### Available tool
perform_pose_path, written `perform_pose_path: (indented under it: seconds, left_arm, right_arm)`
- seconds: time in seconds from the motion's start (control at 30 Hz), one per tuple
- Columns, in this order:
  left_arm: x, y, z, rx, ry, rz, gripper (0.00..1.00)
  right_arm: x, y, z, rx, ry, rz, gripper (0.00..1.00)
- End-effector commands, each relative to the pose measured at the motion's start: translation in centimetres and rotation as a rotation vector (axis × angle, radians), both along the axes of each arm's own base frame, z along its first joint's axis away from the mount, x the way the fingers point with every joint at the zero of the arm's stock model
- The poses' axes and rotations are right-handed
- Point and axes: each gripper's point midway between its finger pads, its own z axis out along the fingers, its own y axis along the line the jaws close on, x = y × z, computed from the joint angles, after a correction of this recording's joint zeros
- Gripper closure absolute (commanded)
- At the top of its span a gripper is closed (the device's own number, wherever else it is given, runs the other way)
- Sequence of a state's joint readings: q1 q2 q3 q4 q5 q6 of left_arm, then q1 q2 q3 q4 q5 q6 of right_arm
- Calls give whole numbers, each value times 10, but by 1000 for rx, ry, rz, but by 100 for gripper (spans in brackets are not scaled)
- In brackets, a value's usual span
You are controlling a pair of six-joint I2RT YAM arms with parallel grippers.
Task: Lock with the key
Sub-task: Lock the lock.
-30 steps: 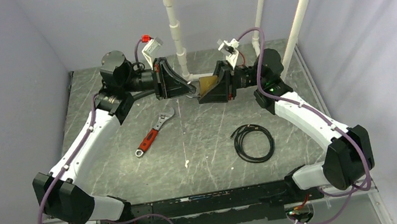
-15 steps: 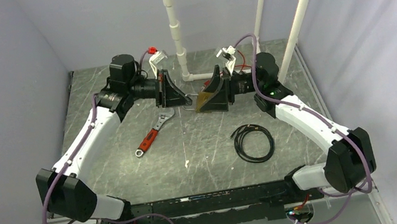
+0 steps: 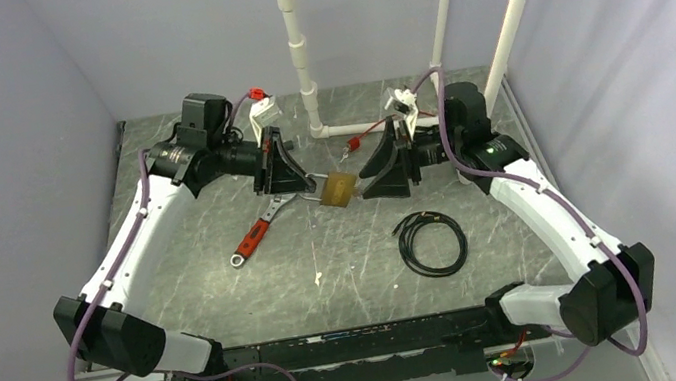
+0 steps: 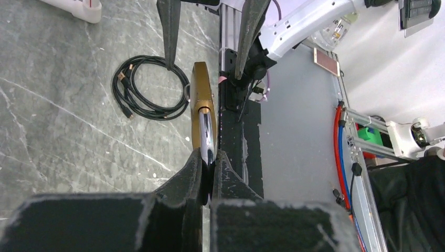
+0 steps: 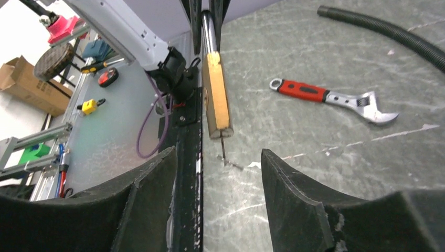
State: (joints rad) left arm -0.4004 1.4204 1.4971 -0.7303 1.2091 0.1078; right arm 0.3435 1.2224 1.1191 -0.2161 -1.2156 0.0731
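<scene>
While clamped in left jaws, padlock (image 3: 338, 188) just beyond parted right jaws.

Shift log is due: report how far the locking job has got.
Done: the padlock is off the table, its shackle clamped in the left gripper, and a thin piece, seemingly the key, sticks from its base. In hand: the right gripper is open, fingers either side of that end, touching nothing. Left: grip the key and turn it; whether the shackle is latched cannot be seen.
</scene>
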Motion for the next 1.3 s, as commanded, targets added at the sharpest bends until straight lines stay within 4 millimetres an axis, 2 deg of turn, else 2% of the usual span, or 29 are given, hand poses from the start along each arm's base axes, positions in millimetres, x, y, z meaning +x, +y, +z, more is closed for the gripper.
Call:
perform_pose_path:
  seconds: [0.0, 0.27, 0.53, 1.07, 1.27]
  left_arm:
    - [-20, 6, 22, -55, -129, -97, 100]
    - [-21, 5, 21, -65, -121, -109, 100]
    - [-25, 4, 21, -67, -117, -118, 100]
    - [-21, 5, 19, -59, -110, -101, 100]
    - [-10, 15, 20, -65, -95, -53, 100]
  right_arm:
    - [-19, -7, 3, -15, -67, 50, 41]
    - [-26, 7, -5, -17, -72, 61, 56]
    - [-24, 12, -16, -37, -74, 51, 59]
    - [-21, 12, -29, -64, -61, 51, 100]
    - [-18, 6, -36, -89, -40, 11, 100]
